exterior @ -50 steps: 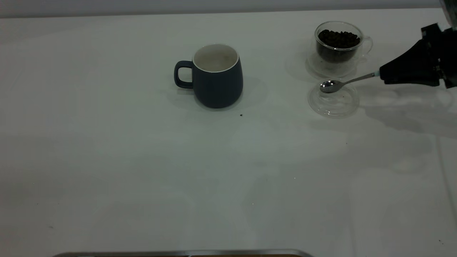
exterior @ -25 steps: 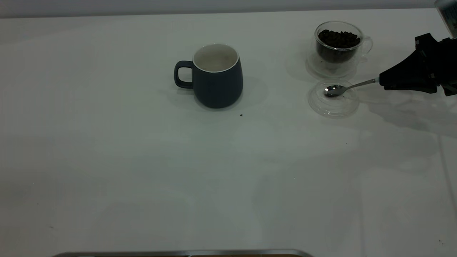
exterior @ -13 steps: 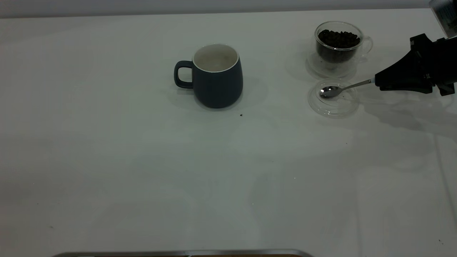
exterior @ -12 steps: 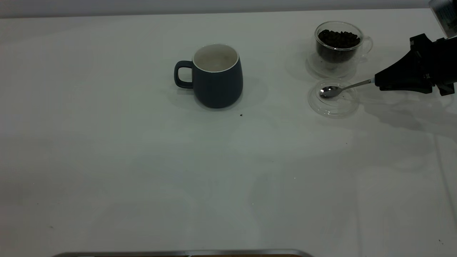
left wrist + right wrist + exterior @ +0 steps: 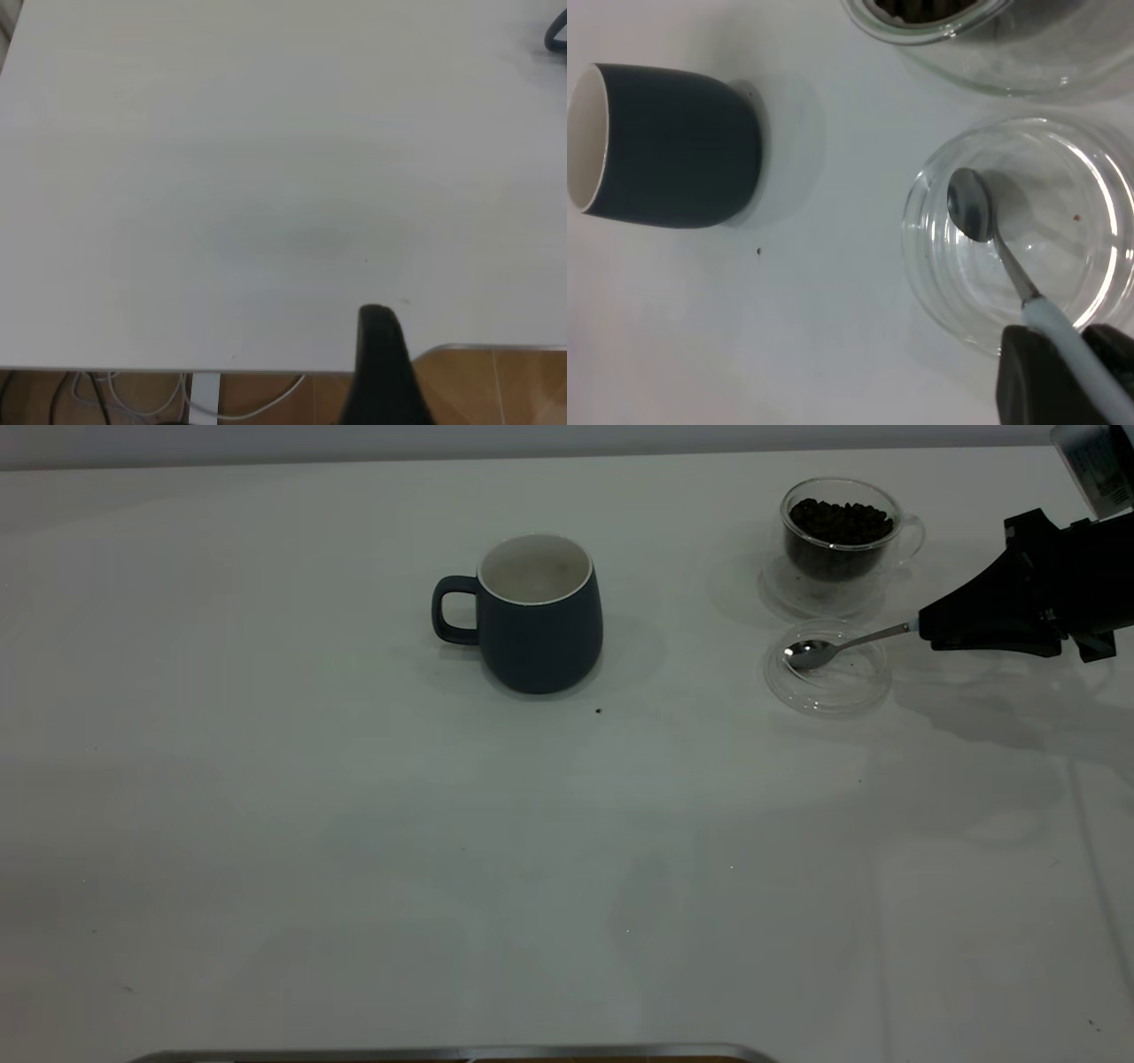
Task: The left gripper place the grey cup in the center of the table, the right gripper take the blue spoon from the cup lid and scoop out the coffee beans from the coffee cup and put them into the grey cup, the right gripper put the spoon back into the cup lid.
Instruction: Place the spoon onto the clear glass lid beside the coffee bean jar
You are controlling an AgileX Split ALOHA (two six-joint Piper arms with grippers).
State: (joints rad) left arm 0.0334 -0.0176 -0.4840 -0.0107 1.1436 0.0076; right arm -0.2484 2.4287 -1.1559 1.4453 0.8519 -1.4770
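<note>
The grey cup (image 5: 539, 613) stands upright near the table's middle, handle to the left; it also shows in the right wrist view (image 5: 669, 146). The glass coffee cup (image 5: 840, 531) full of beans stands at the back right. The clear cup lid (image 5: 827, 669) lies in front of it. My right gripper (image 5: 926, 627) is shut on the blue spoon's pale handle (image 5: 1076, 350); the spoon's metal bowl (image 5: 804, 654) rests low in the lid (image 5: 1019, 239). The left gripper is out of the exterior view; one dark finger (image 5: 381, 367) shows in the left wrist view over the table's edge.
A small dark speck (image 5: 598, 711) lies on the table in front of the grey cup. The table's near edge has a metal rim (image 5: 452, 1052). White table surface spreads to the left and front.
My right gripper has lowered and shifted left with the spoon. The spoon's bowl has gone from above the lid's far edge down into the lid. The cups have not moved.
</note>
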